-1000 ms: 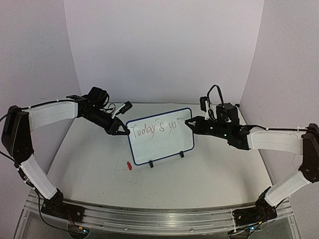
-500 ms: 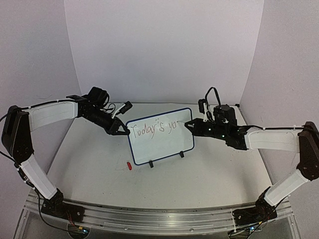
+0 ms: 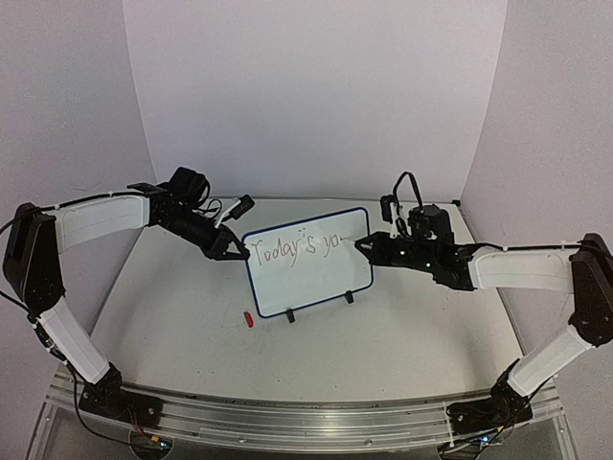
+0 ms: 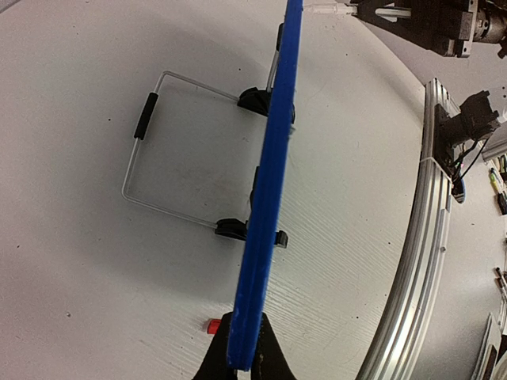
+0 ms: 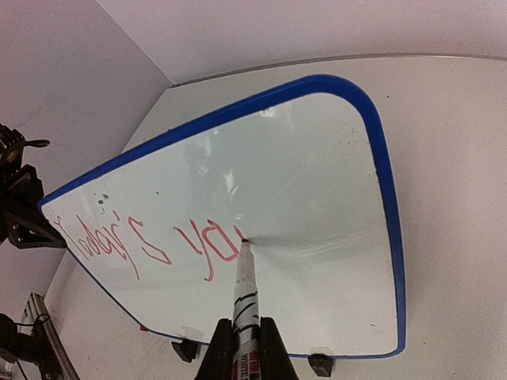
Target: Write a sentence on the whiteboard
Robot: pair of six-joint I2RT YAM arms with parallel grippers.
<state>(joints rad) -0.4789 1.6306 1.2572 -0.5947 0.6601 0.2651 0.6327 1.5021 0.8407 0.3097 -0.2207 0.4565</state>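
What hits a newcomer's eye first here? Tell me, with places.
The small blue-framed whiteboard stands in the middle, with red handwritten words "Today's yo" across its top. The right gripper presses a white red-tipped marker to it just after the last letter, while the left gripper clamps its left edge. A small red object lies in front.

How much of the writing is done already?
Done: the sentence reads "Today's yo" on the whiteboard. In hand: right gripper presses the marker beside the "o"; left gripper clamps the board's edge. Left: finishing that word and whatever follows; the lower half is blank.
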